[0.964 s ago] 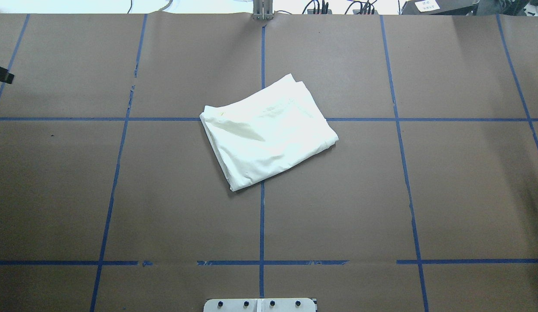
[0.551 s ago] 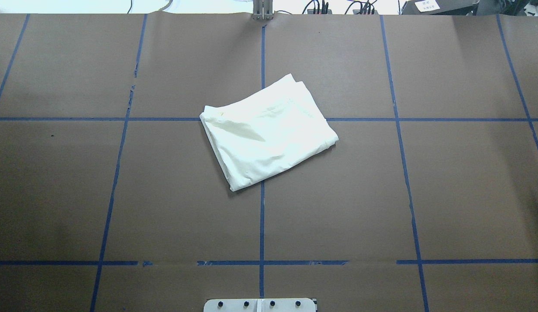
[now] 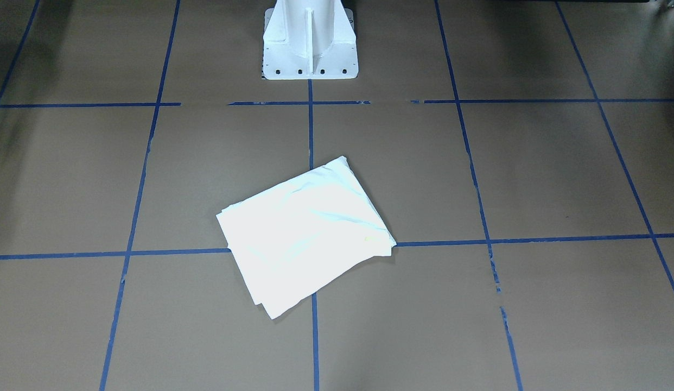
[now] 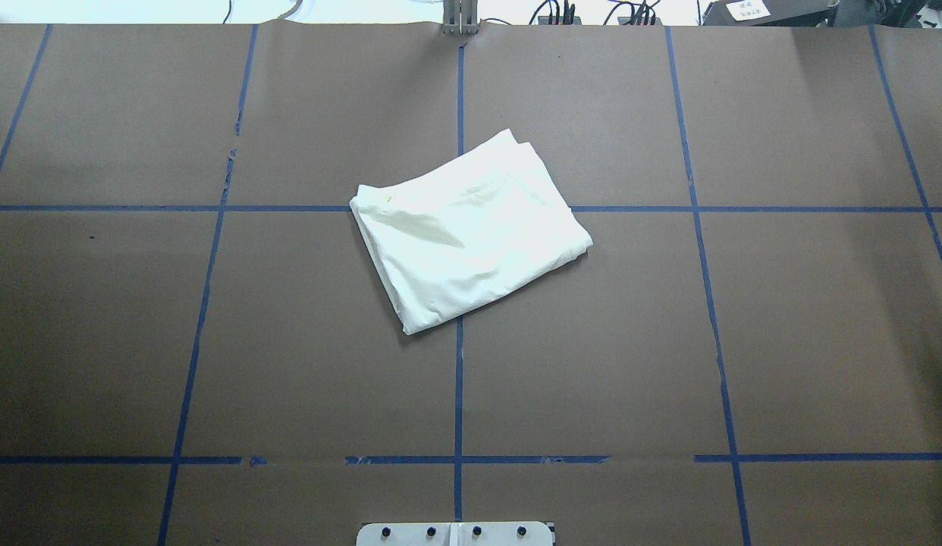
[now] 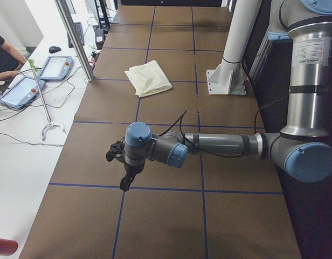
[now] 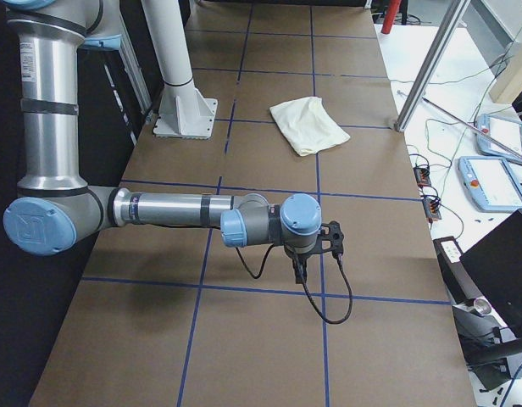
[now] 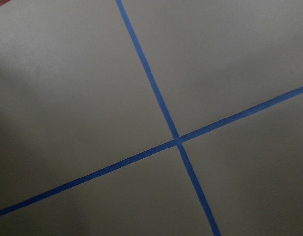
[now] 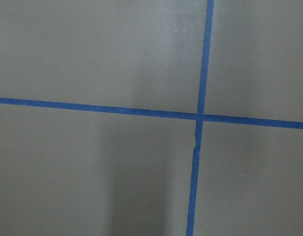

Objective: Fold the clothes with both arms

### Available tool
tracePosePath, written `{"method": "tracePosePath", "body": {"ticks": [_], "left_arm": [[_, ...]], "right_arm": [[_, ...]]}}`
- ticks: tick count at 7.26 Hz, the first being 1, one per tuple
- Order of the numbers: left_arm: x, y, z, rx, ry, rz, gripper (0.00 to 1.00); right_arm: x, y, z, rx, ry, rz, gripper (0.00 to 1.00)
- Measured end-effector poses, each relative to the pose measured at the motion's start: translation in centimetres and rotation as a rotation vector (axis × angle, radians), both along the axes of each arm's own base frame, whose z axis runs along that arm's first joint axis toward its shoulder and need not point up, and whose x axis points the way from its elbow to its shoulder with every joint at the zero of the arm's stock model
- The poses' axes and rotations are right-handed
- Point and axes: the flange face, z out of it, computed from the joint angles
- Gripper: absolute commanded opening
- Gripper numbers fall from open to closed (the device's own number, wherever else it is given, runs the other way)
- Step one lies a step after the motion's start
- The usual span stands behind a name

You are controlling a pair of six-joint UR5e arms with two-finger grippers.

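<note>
The left hand (image 5: pixel 124 185) hangs over the left end of the surface (image 4: pixel 782 341), touching nothing; I cannot tell whether its fingers are spread or pressed together. The folded shirt (image 4: pixel 471 231) lies mid-surface across a tape (image 4: pixel 458 394) crossing, plain side up, its long axis slanting near-left to far-right. The right hand (image 6: pixel 300 275) hangs over the right end, its opening equally unclear.

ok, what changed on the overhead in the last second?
The left arm's black tool, a dark tip at the overhead view's left edge a second ago, has moved out of that view leftward. Nothing was gripped or released. The folded cream-white cotton shirt stayed put on the brown table.
</note>
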Motion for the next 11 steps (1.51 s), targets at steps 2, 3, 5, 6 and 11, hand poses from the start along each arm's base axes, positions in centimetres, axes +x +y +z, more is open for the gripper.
{"method": "tracePosePath", "body": {"ticks": [2, 3, 5, 6, 11], "left_arm": [[0.0, -0.1, 1.2, -0.066, 0.022, 0.004, 1.0], [0.1, -0.3, 1.1, -0.09, 0.037, 0.006, 1.0], [0.1, -0.4, 1.0, -0.103, 0.049, 0.007, 1.0], [0.1, -0.4, 1.0, -0.105, 0.05, 0.006, 1.0], [0.1, -0.5, 1.0, -0.13, 0.057, -0.02, 1.0]], "right_arm": [[1.7, 0.8, 0.6, -0.052, 0.018, 0.028, 1.0], [2.2, 1.5, 1.3, -0.072, 0.017, 0.037, 1.0], [2.9, 2.1, 1.5, -0.084, 0.014, 0.056, 1.0], [3.0, 1.9, 1.3, -0.081, 0.016, 0.06, 1.0], [2.9, 1.8, 1.1, -0.078, 0.019, 0.06, 1.0]]}}
